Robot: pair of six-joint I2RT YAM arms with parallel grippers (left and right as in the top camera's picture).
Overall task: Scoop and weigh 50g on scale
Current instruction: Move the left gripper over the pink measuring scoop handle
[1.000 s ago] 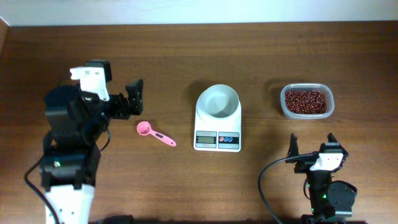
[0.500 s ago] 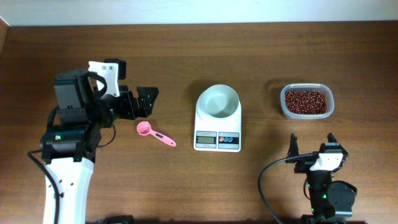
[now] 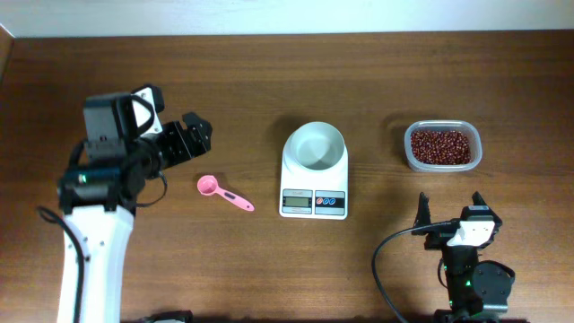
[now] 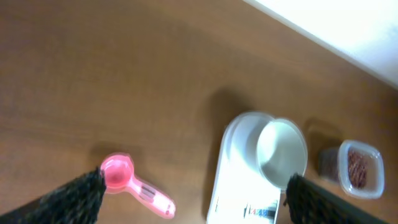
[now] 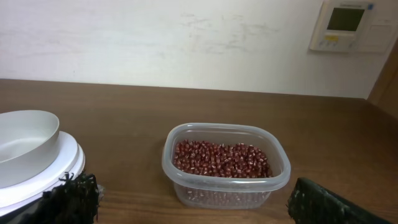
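The scale (image 3: 314,170) sits mid-table, its round bowl (image 3: 314,145) empty, with a pink scoop (image 3: 224,192) lying near its left side and a clear tub (image 3: 442,146) of red beans on its right, while the left gripper (image 3: 199,127) and right gripper (image 3: 450,199) are both spread wide, holding nothing.

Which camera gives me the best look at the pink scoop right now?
Overhead: the pink scoop lies whole and sharp, its handle end nearer the scale. The left wrist view catches the pink scoop too, but blurred and low in frame. The right wrist view does not show it.
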